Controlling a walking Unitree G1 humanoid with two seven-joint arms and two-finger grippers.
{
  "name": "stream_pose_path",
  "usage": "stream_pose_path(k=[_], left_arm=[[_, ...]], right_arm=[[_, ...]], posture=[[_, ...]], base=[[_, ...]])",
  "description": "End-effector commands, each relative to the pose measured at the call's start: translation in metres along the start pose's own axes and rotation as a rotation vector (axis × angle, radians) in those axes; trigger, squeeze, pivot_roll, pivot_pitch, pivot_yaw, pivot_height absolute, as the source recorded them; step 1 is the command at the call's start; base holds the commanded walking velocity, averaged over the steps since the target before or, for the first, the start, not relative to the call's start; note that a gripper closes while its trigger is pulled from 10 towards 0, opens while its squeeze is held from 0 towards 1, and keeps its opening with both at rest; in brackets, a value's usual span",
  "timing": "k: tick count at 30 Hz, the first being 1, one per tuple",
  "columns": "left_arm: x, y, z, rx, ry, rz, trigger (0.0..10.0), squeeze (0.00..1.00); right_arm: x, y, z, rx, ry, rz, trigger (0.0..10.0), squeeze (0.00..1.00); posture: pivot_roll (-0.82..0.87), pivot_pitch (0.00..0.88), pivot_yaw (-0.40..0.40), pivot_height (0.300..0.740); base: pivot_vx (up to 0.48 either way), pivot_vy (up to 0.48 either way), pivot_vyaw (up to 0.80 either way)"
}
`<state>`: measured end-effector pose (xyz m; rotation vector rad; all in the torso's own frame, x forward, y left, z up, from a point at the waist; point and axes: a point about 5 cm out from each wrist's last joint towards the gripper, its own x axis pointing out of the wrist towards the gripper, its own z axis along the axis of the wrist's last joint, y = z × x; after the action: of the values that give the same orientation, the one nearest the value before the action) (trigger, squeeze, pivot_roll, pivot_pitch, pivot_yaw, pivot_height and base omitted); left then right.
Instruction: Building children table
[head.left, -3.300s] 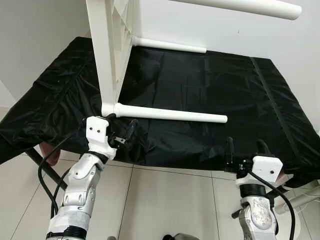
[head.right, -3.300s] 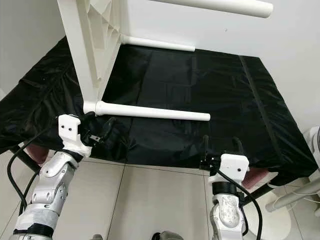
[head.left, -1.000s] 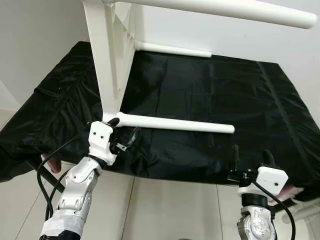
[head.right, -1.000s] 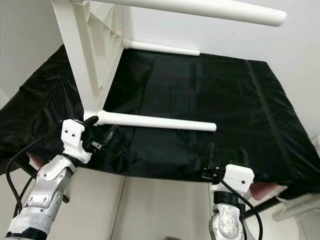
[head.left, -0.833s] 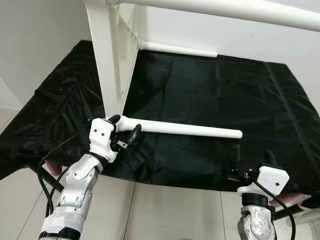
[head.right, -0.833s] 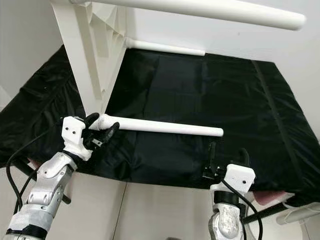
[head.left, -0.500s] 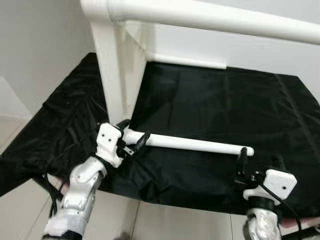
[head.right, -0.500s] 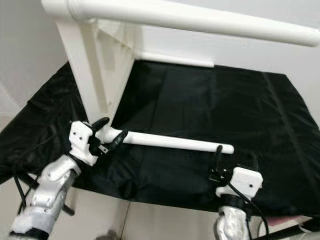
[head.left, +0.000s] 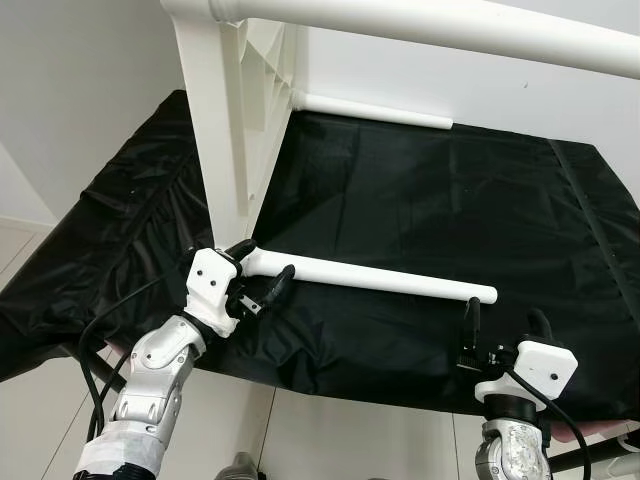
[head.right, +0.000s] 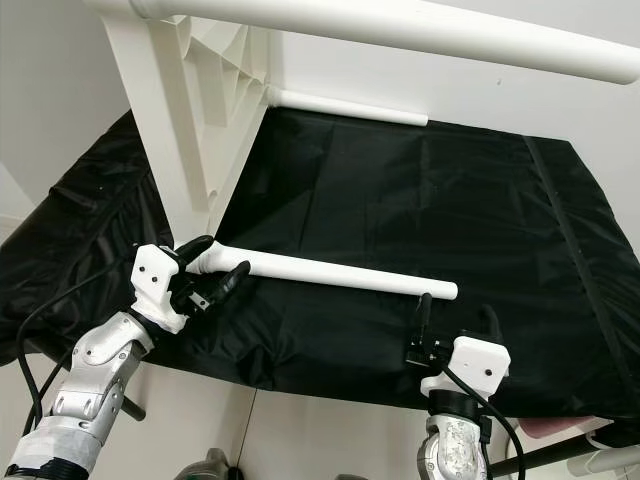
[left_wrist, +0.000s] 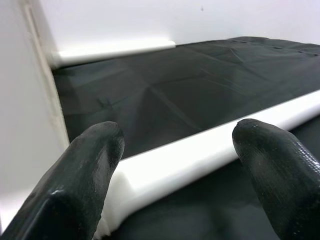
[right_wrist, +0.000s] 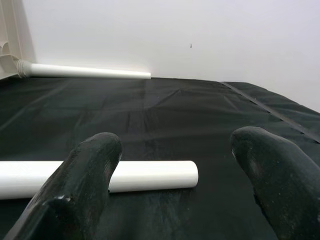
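Small white table (head.left: 235, 130) tipped on its side on a black cloth (head.left: 420, 210), top panel standing near-vertical at the robot's left, four round legs jutting rightward. Near lower leg (head.left: 370, 279) lying along the cloth, taken here as the landmark. Left gripper (head.left: 262, 284) at that leg's root, right where it joins the table corner, fingers spread apart with the leg running across beyond their tips, not yet clamped; probably placed there because the joint is where a twist or a push seats the leg. In the left wrist view, the white tube running crosswise behind both fingers, a gap showing on the right side. Right gripper (head.left: 500, 325) just short of the leg's free end, fingers also apart, holding nothing; likely waiting to steady or turn that tip. Far lower leg (head.left: 375, 108) beyond the landmark, against the wall (head.left: 480, 85). Upper near leg (head.left: 420, 22) overhead, above the landmark. Table panel close beside the left gripper, little room there for the wrist. Tiled floor (head.left: 330, 440) below the cloth's front edge.
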<state>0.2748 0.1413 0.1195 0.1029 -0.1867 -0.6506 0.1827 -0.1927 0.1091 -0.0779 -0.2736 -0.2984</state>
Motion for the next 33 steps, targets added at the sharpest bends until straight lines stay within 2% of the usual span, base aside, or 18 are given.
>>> stream_pose_path(k=[1,9,11,13,16,19,24,25,27,28,30,31,32,33], left_arm=[[-0.001,-0.005,-0.004,0.008,0.02,-0.042,10.0,0.0],[0.005,-0.014,-0.008,-0.023,0.053,-0.077,10.0,0.0],[0.006,-0.027,-0.015,-0.041,0.105,-0.153,10.0,0.0],[0.007,-0.035,-0.019,-0.058,0.144,-0.192,10.0,0.0],[0.007,-0.036,-0.019,-0.061,0.15,-0.197,10.0,0.0],[0.008,-0.04,-0.017,-0.106,0.151,-0.231,10.0,0.0],[0.009,-0.042,-0.015,-0.109,0.133,-0.256,10.0,0.0],[0.009,-0.04,-0.013,-0.113,0.119,-0.25,10.0,1.0],[0.01,-0.039,-0.012,-0.106,0.111,-0.241,10.0,1.0],[0.01,-0.038,-0.011,-0.099,0.114,-0.233,10.0,0.88],[0.01,-0.038,-0.011,-0.093,0.117,-0.23,10.0,0.88],[0.011,-0.039,-0.011,-0.075,0.12,-0.231,10.0,0.04],[0.011,-0.039,-0.011,-0.075,0.12,-0.231,10.0,0.04],[0.01,-0.041,-0.011,-0.079,0.134,-0.238,10.0,0.0]], right_arm=[[0.002,-0.002,-0.001,-0.009,0.003,-0.008,10.0,0.0],[0.006,-0.002,0.001,-0.049,-0.008,-0.005,10.0,0.0],[0.015,-0.009,0.002,-0.104,-0.009,-0.059,10.0,0.0],[0.023,-0.018,0.005,-0.092,-0.005,-0.128,10.0,0.0],[0.025,-0.02,0.005,-0.084,-0.004,-0.142,10.0,0.0],[0.038,-0.027,0.016,-0.128,-0.055,-0.167,10.0,0.0],[0.044,-0.032,0.022,-0.136,-0.092,-0.178,10.0,0.0],[0.044,-0.034,0.023,-0.115,-0.097,-0.18,10.0,1.0],[0.044,-0.034,0.023,-0.11,-0.102,-0.174,10.0,1.0],[0.043,-0.032,0.024,-0.113,-0.106,-0.17,10.0,1.0],[0.043,-0.031,0.025,-0.119,-0.109,-0.168,10.0,1.0],[0.044,-0.029,0.025,-0.143,-0.112,-0.156,10.0,1.0],[0.044,-0.029,0.025,-0.143,-0.112,-0.156,10.0,1.0],[0.044,-0.027,0.026,-0.151,-0.115,-0.146,10.0,0.0]], posture=[[0.01,0.042,-0.016,0.74],[0.0,0.038,-0.012,0.74],[0.0,0.038,-0.009,0.74],[0.0,0.038,-0.007,0.74],[0.0,0.038,-0.007,0.74],[-0.01,0.038,-0.006,0.74],[0.0,0.037,-0.012,0.74],[0.0,0.037,-0.017,0.74],[0.0,0.037,-0.018,0.74],[0.0,0.037,-0.019,0.74],[0.0,0.037,-0.019,0.74],[0.0,0.036,-0.02,0.74],[0.0,0.036,-0.02,0.74],[0.01,0.036,-0.018,0.74]], base=[[0.0,0.0,0.0],[0.0,0.0,0.0],[0.0,0.0,0.0],[0.0,0.0,0.0],[0.0,0.0,0.0],[0.0,0.0,0.0],[0.0,0.0,0.0],[0.0,0.0,0.0],[0.0,0.0,0.0],[0.0,0.0,0.0],[0.0,0.0,0.0],[0.0,0.0,0.0],[0.0,0.0,0.0],[0.0,0.0,0.0]])
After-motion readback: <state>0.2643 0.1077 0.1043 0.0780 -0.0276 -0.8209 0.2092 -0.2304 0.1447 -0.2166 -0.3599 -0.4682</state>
